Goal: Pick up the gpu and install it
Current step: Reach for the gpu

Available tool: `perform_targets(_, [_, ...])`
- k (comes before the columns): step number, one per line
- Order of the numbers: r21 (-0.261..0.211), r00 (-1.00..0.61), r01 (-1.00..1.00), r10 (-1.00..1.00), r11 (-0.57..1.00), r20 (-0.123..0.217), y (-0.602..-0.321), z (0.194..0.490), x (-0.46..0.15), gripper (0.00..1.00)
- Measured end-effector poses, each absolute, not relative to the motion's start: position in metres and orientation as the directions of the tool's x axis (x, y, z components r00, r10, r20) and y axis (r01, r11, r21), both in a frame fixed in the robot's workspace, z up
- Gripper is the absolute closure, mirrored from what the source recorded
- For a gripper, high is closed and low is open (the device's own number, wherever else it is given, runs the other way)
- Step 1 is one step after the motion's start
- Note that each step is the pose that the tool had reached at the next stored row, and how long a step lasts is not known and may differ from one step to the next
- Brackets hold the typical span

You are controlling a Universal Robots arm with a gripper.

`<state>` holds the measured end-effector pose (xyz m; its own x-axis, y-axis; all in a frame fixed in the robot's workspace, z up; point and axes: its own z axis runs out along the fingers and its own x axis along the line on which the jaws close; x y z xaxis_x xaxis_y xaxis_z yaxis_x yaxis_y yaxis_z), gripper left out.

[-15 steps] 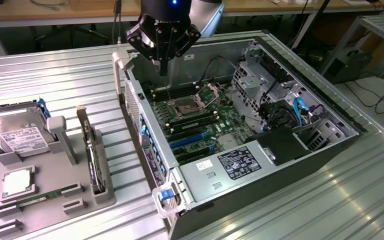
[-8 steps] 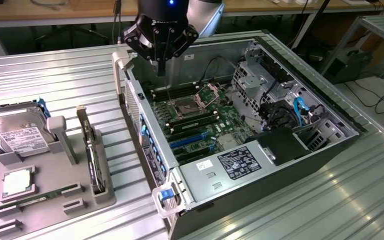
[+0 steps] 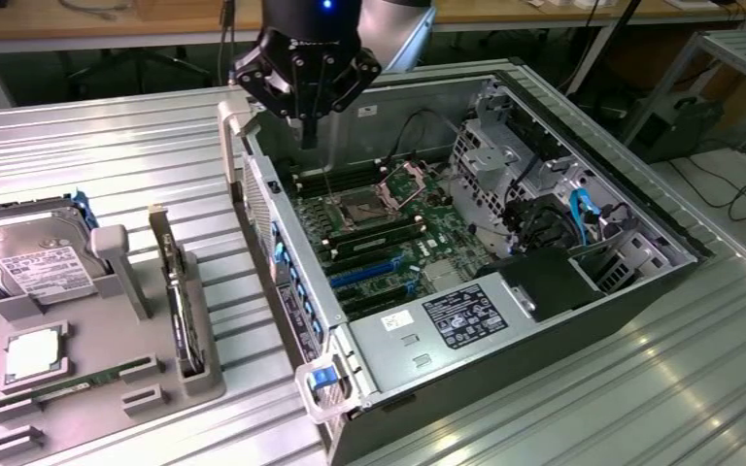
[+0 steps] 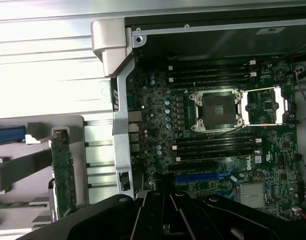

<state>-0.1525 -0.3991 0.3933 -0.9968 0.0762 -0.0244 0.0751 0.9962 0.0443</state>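
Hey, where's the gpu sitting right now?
The gpu stands on edge in the grey holder at the exterior view's left, between the hard drive and the open computer case.

The arm [image 3: 392, 34] is reaching down from above, wrist pointing straight downward, and its fingers [image 3: 306, 121] are pressing together, gripping nothing.

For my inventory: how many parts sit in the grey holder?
4: the hard drive at its far end, the gpu on edge nearest the case, the processor and memory stick nearer the camera. Others may be hidden.
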Motion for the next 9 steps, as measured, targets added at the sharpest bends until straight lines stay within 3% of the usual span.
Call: perform_targets(9, [0.044, -0.997, 0.075, 0.076, 0.996, -0.024, -0.3991, 0.3933, -0.1578, 0.89])
